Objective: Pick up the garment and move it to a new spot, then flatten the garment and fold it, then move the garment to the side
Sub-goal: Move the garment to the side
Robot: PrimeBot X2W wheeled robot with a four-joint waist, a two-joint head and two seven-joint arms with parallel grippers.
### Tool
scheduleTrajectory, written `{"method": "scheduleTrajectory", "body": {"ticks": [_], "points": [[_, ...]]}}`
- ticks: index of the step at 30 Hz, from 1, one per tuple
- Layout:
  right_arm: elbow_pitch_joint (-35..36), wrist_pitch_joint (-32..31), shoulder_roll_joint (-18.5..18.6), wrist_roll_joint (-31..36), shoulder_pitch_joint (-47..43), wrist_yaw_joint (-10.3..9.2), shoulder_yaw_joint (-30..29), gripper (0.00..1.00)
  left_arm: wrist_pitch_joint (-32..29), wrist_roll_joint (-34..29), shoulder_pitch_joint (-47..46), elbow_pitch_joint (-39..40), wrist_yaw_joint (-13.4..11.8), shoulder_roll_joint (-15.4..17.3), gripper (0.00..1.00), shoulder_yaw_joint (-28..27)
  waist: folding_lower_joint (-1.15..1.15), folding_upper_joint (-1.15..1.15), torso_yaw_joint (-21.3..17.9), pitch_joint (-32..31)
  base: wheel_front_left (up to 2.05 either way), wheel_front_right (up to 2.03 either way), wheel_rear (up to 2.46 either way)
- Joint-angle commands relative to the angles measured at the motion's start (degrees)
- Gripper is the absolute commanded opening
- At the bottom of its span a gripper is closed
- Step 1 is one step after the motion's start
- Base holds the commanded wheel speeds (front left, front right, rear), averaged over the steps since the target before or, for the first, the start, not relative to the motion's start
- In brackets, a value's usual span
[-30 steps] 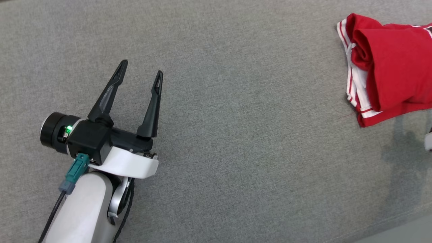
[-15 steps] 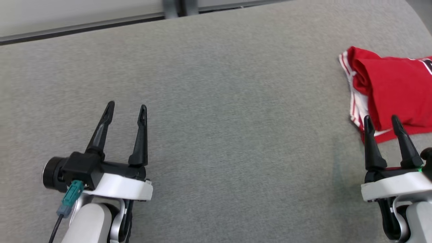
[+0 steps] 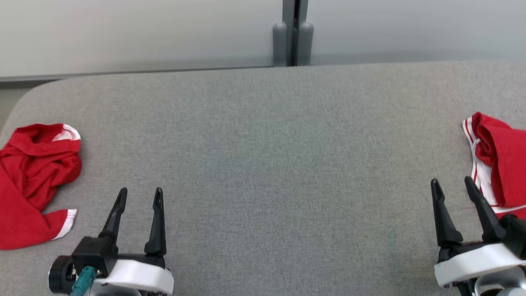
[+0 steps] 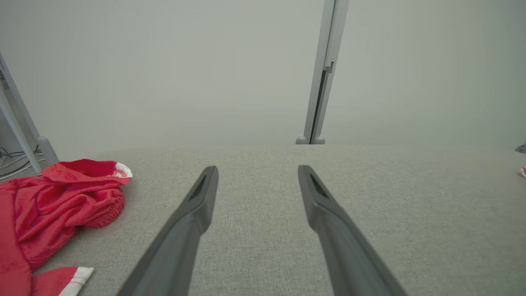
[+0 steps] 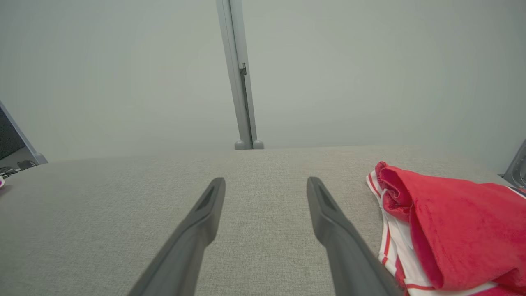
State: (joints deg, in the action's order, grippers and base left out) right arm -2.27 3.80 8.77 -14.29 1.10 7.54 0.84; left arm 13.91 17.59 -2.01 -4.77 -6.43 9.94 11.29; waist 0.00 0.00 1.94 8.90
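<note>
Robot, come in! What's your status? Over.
Left gripper, right gripper open, empty. Crumpled red garment lies left, untouched. Folded red garment beside right gripper. Nothing blocking.

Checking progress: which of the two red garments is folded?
The right garment, beside the right gripper: its layers lie flat and stacked, with white stripes along the edge. The left garment lies crumpled in a heap.

The left gripper (image 3: 140, 192) has two long matte black plastic fingers (image 4: 193, 218) that taper to points, each with a narrow slot recessed near its tip. They rise from a black block (image 3: 92, 255) on a curved white shell (image 3: 135, 278), beside a black cylindrical camera housing (image 3: 59, 280) and a teal cable plug (image 3: 83, 279). The right gripper (image 3: 451, 181) has the same black fingers on a matching white shell (image 3: 476, 261).
</note>
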Motion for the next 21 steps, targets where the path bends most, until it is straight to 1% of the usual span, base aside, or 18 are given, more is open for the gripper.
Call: {"method": "scheduleTrajectory", "body": {"ticks": [1,13,21], "points": [[0.92,-0.58,-0.06,0.21,-1.26,-0.1,-0.13,1.0,0.22,0.2,1.03,-0.37,-0.01,0.21,1.0,-0.01,0.0,0.0,1.77,-2.91,0.0,0.0,0.0],[6.29,-4.66,-1.15,1.74,-9.19,-0.09,-0.62,1.0,-0.88,1.13,7.28,-0.88,-0.82,1.49,1.0,0.27,0.0,0.0,1.14,-8.99,0.0,0.0,0.0],[8.41,-5.93,-1.51,2.02,-11.32,-0.09,-0.91,1.0,-1.98,1.31,8.47,-0.09,-1.22,2.26,1.0,0.37,0.0,0.0,0.95,-10.24,0.0,0.0,0.0]]}}
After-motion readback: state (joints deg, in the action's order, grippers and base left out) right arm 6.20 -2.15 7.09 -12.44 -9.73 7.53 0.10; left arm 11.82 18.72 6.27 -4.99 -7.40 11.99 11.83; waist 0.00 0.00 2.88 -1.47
